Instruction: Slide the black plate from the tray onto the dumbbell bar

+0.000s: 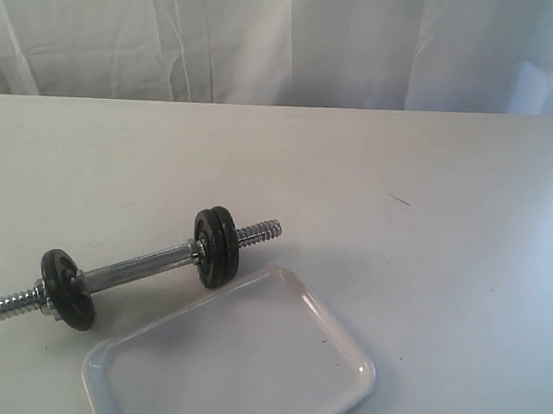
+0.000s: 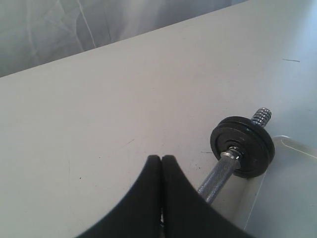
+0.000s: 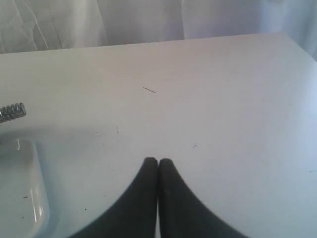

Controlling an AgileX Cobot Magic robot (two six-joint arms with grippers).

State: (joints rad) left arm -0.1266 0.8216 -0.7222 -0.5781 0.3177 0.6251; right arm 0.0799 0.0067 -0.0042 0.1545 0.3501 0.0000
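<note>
One dumbbell bar (image 1: 139, 269) is laid at a slant on the pale surface (image 1: 426, 178), just beside one white tray (image 1: 363, 365). Three black discs are counted on the bar in the exterior view. One single disc (image 1: 66, 289) is set near the left threaded end, and two are pressed together near the right threaded end. Of that pair, the outer one, toward the thread, is taken to be the black plate (image 1: 233, 246), though the two finishes cannot be clearly told apart. It is carried on the bar, upright, close to the tray's far rim.

Two hands are seen, in the wrist views only. The left hand (image 2: 161, 157) is nearly closed, its two fingers a slight gap apart, near the bar's knurled middle. The right hand (image 3: 158, 160) is closed on nothing, over the surface near a tray corner.
</note>
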